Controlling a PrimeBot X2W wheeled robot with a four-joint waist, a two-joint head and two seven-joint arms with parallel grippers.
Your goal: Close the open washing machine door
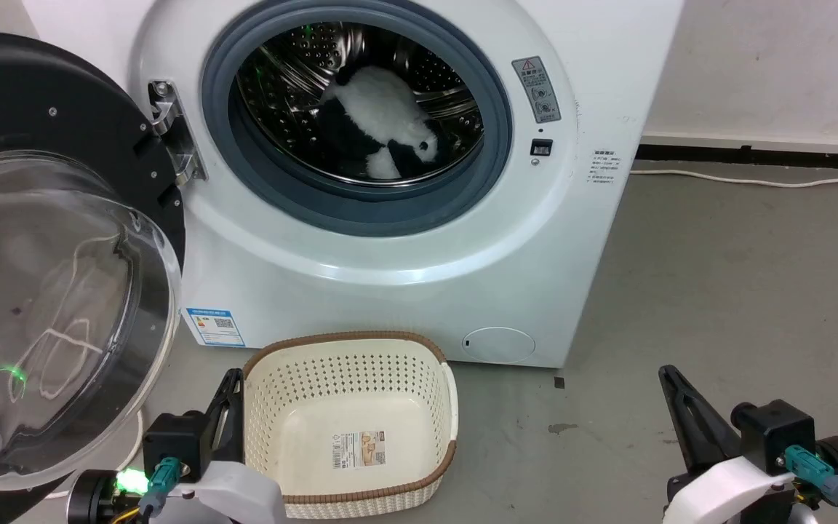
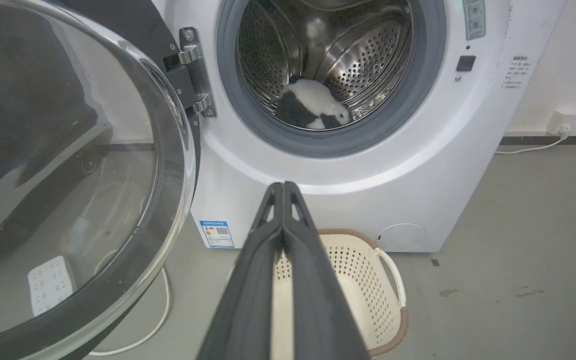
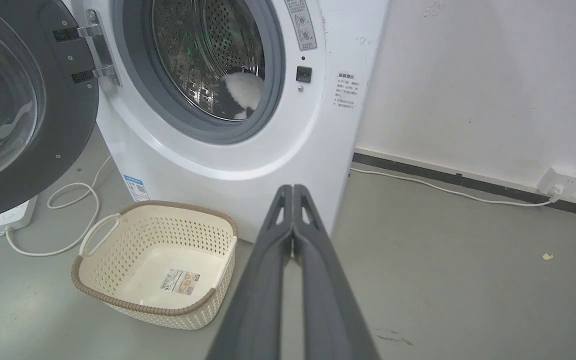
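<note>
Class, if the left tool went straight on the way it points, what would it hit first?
The left tool would probably hit the washing machine, on its white front below the drum opening.

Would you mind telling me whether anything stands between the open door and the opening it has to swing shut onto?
Nothing visible does. The plush toy lies inside the drum, behind the gasket; the basket sits on the floor, seemingly below the sweep of the washing machine door.

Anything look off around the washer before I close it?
Nothing spilled or damaged. One oddity: a black-and-white plush toy lies inside the washing machine. The washing machine door stands wide open; an empty basket sits on the floor before the machine.
</note>
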